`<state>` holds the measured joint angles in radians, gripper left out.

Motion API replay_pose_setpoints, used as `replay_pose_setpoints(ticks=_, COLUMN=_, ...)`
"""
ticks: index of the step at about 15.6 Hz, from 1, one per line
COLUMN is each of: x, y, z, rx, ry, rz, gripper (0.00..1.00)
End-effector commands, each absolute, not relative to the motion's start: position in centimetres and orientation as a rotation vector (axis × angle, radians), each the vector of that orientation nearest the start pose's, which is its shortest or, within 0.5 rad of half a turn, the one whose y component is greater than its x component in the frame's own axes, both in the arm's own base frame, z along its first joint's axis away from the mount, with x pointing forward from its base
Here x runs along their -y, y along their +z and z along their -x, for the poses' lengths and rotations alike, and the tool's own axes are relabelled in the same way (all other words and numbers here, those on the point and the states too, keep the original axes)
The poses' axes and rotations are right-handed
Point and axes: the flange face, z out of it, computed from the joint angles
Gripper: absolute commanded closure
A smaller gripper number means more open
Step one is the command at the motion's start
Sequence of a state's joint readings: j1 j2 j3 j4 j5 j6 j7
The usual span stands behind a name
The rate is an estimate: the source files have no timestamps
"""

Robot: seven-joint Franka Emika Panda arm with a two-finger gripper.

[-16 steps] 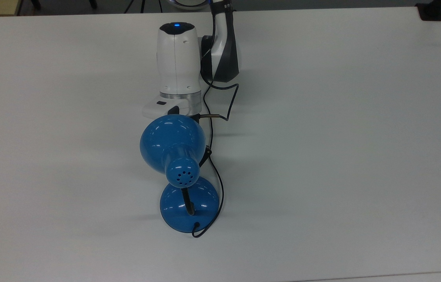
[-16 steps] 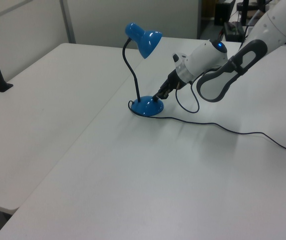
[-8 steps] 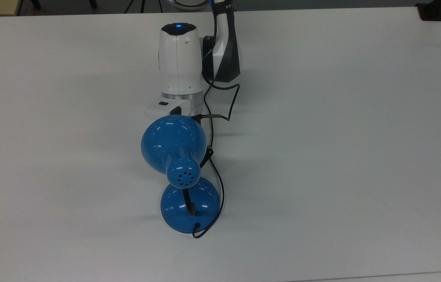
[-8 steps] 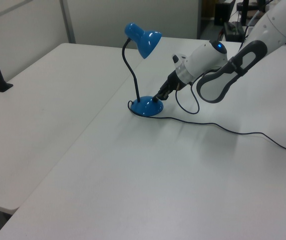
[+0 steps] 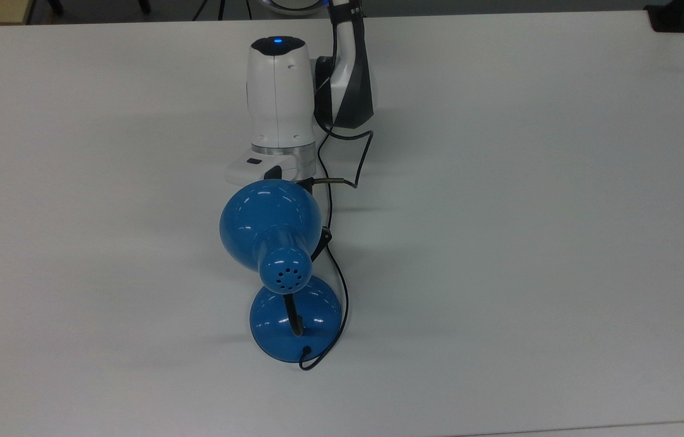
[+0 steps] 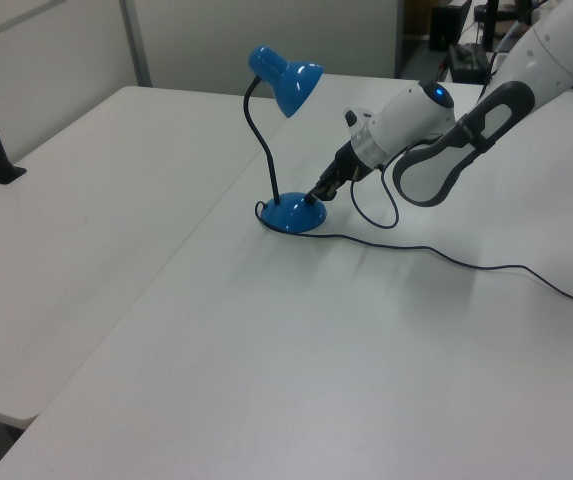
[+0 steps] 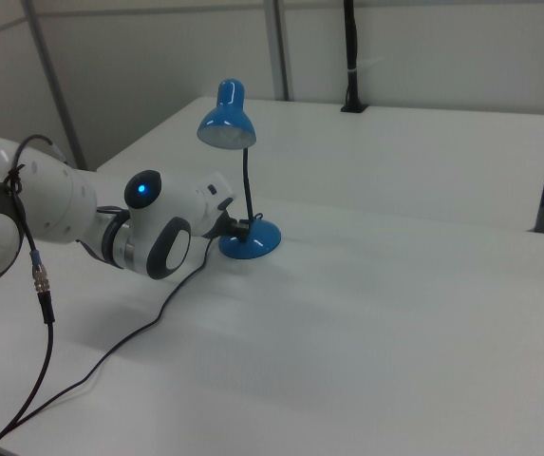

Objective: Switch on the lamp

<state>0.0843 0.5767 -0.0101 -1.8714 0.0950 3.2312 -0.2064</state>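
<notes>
The lamp [image 5: 281, 267] has slid slightly toward the top view's right and bottom, pushed by the hand [image 6: 318, 193].

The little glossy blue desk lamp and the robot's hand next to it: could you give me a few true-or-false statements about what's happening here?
1. The glossy blue desk lamp stands upright on the white table. True.
2. The robot's hand is up at the lamp's bell-shaped shade. False: it is down at the round domed base.
3. The shade glows with light. False: in the right view its opening looks unlit.
4. A thin black cord trails from the lamp's base across the table. True.
5. The lamp lies tipped on its side. False: its base sits flat and the black neck rises from it.
</notes>
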Motion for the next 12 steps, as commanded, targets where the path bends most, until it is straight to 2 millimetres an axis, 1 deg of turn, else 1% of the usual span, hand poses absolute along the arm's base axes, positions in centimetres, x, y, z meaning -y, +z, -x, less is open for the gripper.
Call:
replay_pose_setpoints(ticks=1, x=-4.9, y=29.2, z=-69.4, rx=0.237, ry=-1.239, rz=2.901, gripper=1.0)
replay_pose_setpoints(ticks=4, x=-4.8, y=29.9, z=-70.3, rx=0.202, ry=-1.269, rz=2.882, gripper=1.0)
replay_pose_setpoints(ticks=9, x=-4.8, y=30.0, z=-70.5, rx=0.202, ry=-1.273, rz=2.88, gripper=1.0)
replay_pose_setpoints(ticks=11, x=-4.9, y=29.9, z=-70.7, rx=0.202, ry=-1.276, rz=2.879, gripper=1.0)
replay_pose_setpoints(ticks=12, x=-4.9, y=29.5, z=-70.7, rx=0.203, ry=-1.269, rz=2.882, gripper=1.0)
